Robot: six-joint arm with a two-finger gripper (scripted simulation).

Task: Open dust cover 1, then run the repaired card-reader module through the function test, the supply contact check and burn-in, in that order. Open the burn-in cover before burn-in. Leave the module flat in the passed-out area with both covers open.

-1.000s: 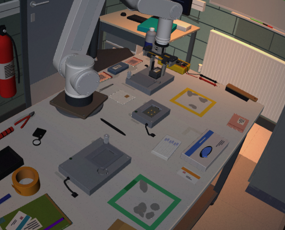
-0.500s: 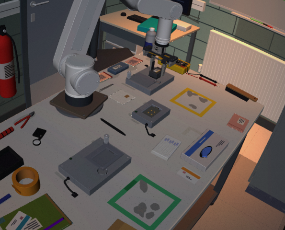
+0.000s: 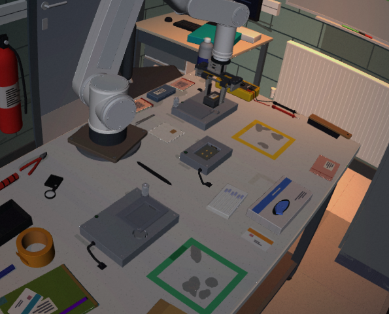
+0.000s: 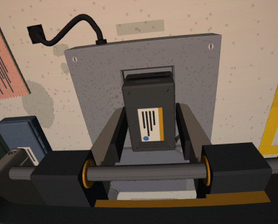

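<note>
At the far side of the bench stands a grey test fixture (image 3: pixel 204 111) with its slid-open cover to the left. The dark card-reader module (image 4: pixel 149 111) sits in the fixture's recess, label up. My gripper (image 4: pixel 149 127) is lowered around the module and is closed on it, its fingers on either side of the module. Nearer the middle of the bench is the small contact-check fixture (image 3: pixel 206 154) with gold pads. At the near side is the large burn-in fixture (image 3: pixel 129 225), its cover closed, with a knob at its far edge. A green-taped square (image 3: pixel 197 274) lies at the near edge.
The robot base (image 3: pixel 107 111) stands left of the far fixture. A yellow-taped square (image 3: pixel 263 139) lies to the right. A yellow multimeter (image 3: pixel 245 88) sits just behind my gripper. A blue box (image 3: pixel 160 92), a pen (image 3: pixel 154 173) and a tissue box (image 3: pixel 279 203) lie around.
</note>
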